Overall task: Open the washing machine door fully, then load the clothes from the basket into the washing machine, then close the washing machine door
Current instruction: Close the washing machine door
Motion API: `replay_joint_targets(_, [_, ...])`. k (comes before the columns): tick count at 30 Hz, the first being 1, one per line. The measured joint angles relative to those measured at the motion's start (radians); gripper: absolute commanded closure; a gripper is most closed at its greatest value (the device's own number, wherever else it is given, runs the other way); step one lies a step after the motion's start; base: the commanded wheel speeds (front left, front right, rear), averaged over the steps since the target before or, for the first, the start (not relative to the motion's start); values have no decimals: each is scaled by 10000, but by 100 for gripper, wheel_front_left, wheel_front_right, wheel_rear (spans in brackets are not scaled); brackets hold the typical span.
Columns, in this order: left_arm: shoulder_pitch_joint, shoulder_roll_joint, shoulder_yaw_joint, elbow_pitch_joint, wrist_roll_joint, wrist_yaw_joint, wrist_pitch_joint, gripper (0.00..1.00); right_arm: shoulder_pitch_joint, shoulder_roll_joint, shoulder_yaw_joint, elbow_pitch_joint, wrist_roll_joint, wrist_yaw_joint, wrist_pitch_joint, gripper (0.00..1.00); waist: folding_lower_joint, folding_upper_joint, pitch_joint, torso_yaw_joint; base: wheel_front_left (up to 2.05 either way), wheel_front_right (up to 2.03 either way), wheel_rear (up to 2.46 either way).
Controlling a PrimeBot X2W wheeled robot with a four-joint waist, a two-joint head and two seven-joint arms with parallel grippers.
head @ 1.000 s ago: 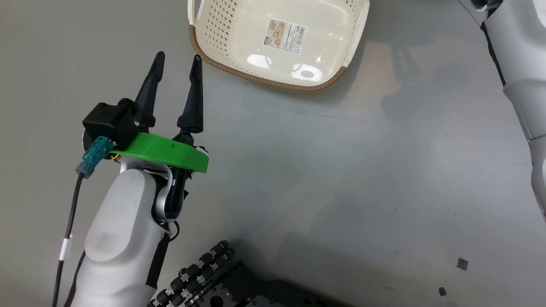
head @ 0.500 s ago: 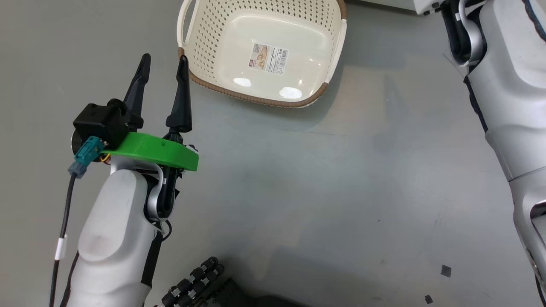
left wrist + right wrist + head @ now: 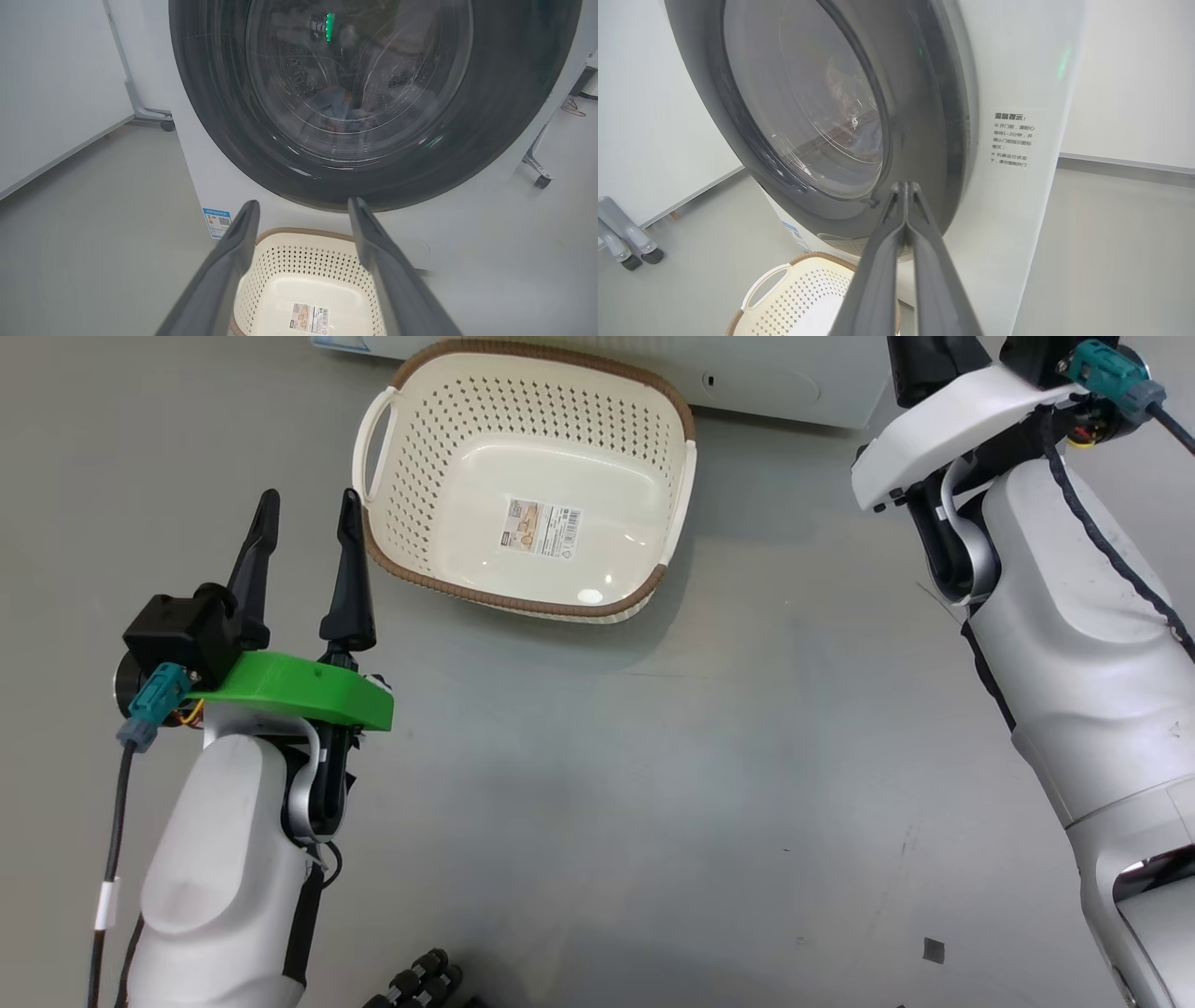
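Note:
The washing machine (image 3: 205, 182) is white, and its base (image 3: 747, 373) runs along the top of the head view. The washing machine door (image 3: 210, 116) lies flat against the front, black rim and glass bowl (image 3: 808, 116). Blue clothes (image 3: 334, 100) show dimly through the glass. The basket (image 3: 523, 602) stands on the floor before the machine with nothing in it but its label (image 3: 299, 232). My left gripper (image 3: 309, 497) is open beside the basket's left handle, holding nothing (image 3: 303, 201). My right gripper (image 3: 903, 183) is shut, empty, its tips close to the door's lower rim.
A blue QR sticker (image 3: 218, 223) marks the machine's lower left corner. Wheeled stand feet (image 3: 626, 242) sit left of the machine, another caster (image 3: 537, 172) to its right. Small dark scraps (image 3: 934, 949) lie on the grey floor. My base's rollers (image 3: 420, 980) show at the bottom.
The head camera has tilted up: the basket sits lower in the picture, and the machine's base and my right wrist have come into view. Both grippers keep their states.

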Motion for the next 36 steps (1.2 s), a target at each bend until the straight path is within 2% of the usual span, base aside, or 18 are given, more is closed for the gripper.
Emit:
replay_joint_targets(5, [326, 146, 240, 8, 42, 0, 0, 0, 444, 17, -150, -157, 0, 61, 0, 100, 1, 0, -354, -270, 0, 0, 0])
replay_joint_targets(7, [419, 161, 259, 21, 61, 0, 0, 0, 649, 29, -222, -232, 0, 61, 0, 55, 0, 0, -495, -373, 0, 0, 0])
replay_joint_targets(8, [438, 161, 259, 19, 104, 0, 0, 0, 759, 33, -257, -274, 0, 63, 0, 0, 0, 0, -567, -421, 0, 0, 0])
replay_joint_targets(23, [1359, 495, 968, 92, 426, 0, 0, 0, 2579, 79, -949, -865, -13, 104, 0, 0, 0, 0, -1758, -1125, 0, 0, 0])
replay_joint_targets(36, [2243, 610, 1574, 61, 598, 0, 0, 0, 4227, 12, -1521, -1687, -280, 98, 0, 0, 0, 0, -2571, -2013, 0, 0, 0])
